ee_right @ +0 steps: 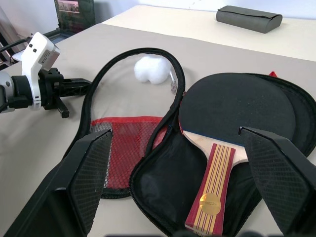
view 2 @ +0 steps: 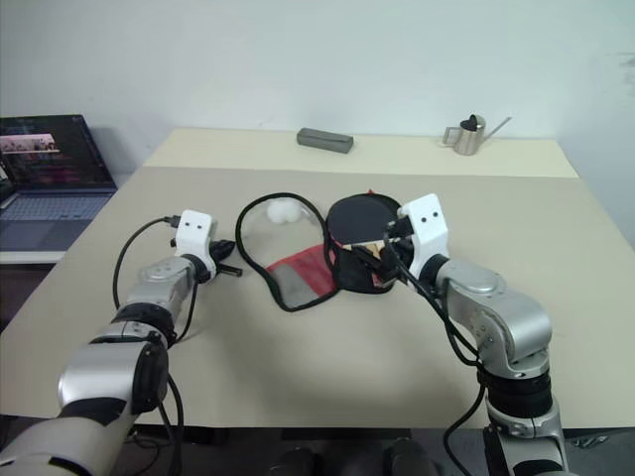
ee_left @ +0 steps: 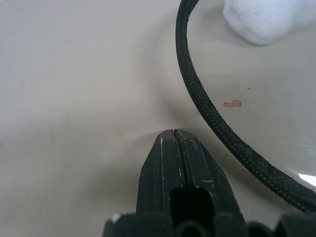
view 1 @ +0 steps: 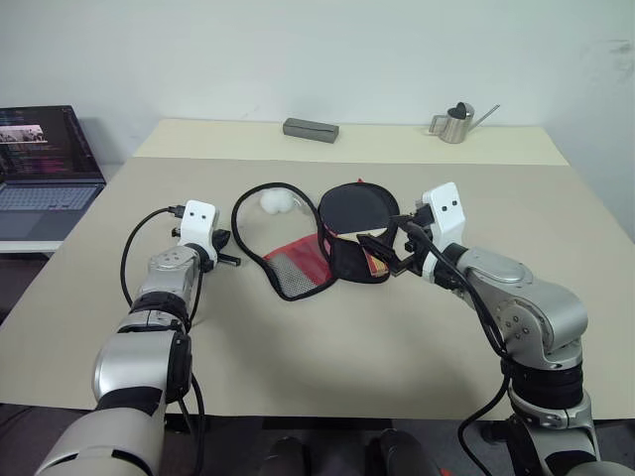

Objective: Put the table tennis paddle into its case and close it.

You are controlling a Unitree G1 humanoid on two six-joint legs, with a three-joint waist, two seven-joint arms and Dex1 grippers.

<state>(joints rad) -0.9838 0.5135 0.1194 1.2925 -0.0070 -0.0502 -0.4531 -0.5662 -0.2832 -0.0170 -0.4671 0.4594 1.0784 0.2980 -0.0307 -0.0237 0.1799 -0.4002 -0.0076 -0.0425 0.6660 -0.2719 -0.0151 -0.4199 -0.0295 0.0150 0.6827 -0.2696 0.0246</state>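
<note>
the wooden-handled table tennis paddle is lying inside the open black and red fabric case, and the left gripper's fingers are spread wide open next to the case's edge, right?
Not quite. The wooden-handled table tennis paddle does lie inside the open black and red fabric case, but the left gripper has its fingers pressed shut, not spread, beside the case's edge. The left wrist view shows this.

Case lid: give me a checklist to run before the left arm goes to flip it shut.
1. Table tennis paddle lies inside the case: ok.
2. Handle within the case outline: ok.
3. Lid flap lies open flat on the table: ok.
4. Left gripper jaws shut, beside the lid's rim, holding nothing: not ok for a grasp.
5. Right gripper jaws open over the paddle, not touching: ok.
6. Pom-pom outside the closing seam: not ok, it sits inside the lid's rim.
</note>
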